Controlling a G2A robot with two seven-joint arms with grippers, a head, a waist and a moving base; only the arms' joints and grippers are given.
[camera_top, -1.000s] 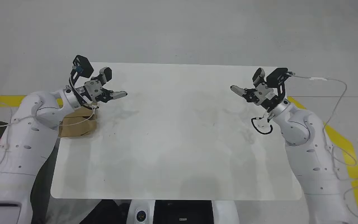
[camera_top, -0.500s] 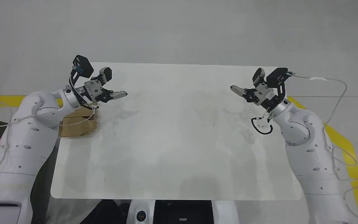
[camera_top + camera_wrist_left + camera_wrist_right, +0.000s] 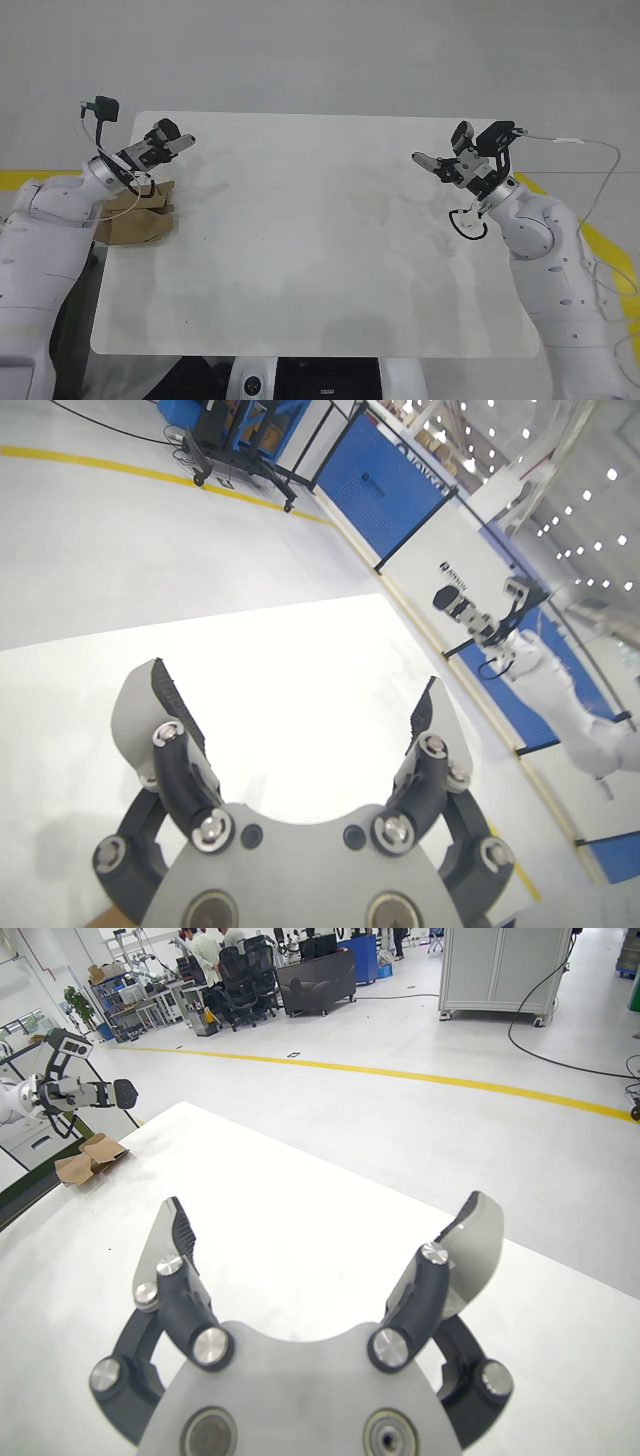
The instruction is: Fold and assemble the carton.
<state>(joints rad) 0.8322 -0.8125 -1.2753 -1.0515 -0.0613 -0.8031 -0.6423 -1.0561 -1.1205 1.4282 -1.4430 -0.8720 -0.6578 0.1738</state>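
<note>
Your one brown carton (image 3: 140, 218) lay at the tabletop's (image 3: 320, 280) left edge. Your left end effector (image 3: 183, 138) hovered raised near it and your right end effector (image 3: 422, 160) well apart, both spread wide, empty.

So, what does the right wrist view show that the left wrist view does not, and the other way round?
Right wrist view, not the left: the carton, brown and not yet assembled, lying at the edge of the table near the left gripper, which does not touch it. Left wrist view, not the right: blue panels on the floor beyond the table; a brown sliver by the gripper's base may be the carton, I cannot tell. Both: the table and both grippers, each open, the right gripper empty.
</note>
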